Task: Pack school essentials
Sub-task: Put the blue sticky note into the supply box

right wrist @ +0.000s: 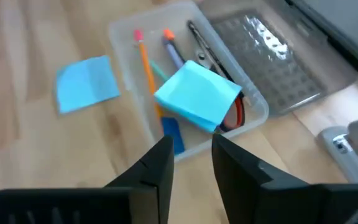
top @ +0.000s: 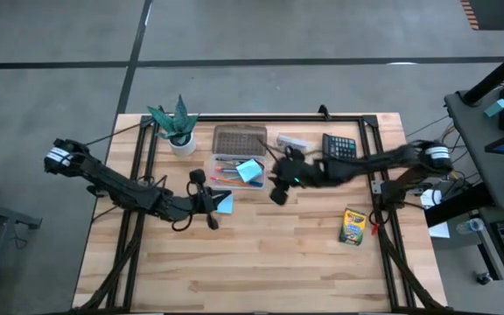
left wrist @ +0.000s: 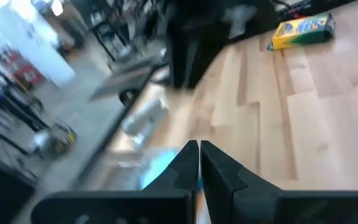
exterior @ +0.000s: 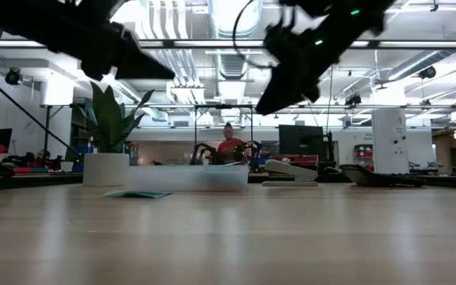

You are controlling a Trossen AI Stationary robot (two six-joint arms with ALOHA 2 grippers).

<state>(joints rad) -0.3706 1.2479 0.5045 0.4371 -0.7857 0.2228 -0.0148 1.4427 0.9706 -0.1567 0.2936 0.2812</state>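
While I look down from the high view, I see my right claw [top: 276, 194] hanging just beside the clear tray [top: 220, 159] in the middle of the desk [top: 261, 262]. In the right wrist view its two fingers stand a little apart with nothing between them. That view shows me what the high view can't: inside the tray lie an orange pencil [right wrist: 146, 71] with a pink tip, a purple pen [right wrist: 173, 53], the red-handled scissors [right wrist: 211, 57] and a small blue eraser [right wrist: 172, 135]. A light-blue notepad [right wrist: 197, 94] sits tilted on top of them. A loose blue paper sheet [right wrist: 87, 83] lies flat on the desk next to the tray.

My left claw [left wrist: 198, 163] is pressed shut, with no gap between the fingers. I can't tell if it pinches anything. The high view puts it near that blue sheet.

The yellow-green crayon box [top: 352, 227] lies well apart from the tray, near the right edge of the desk. The left wrist view shows it too, lying flat.

The low view shows the room behind, with a person in red far back.
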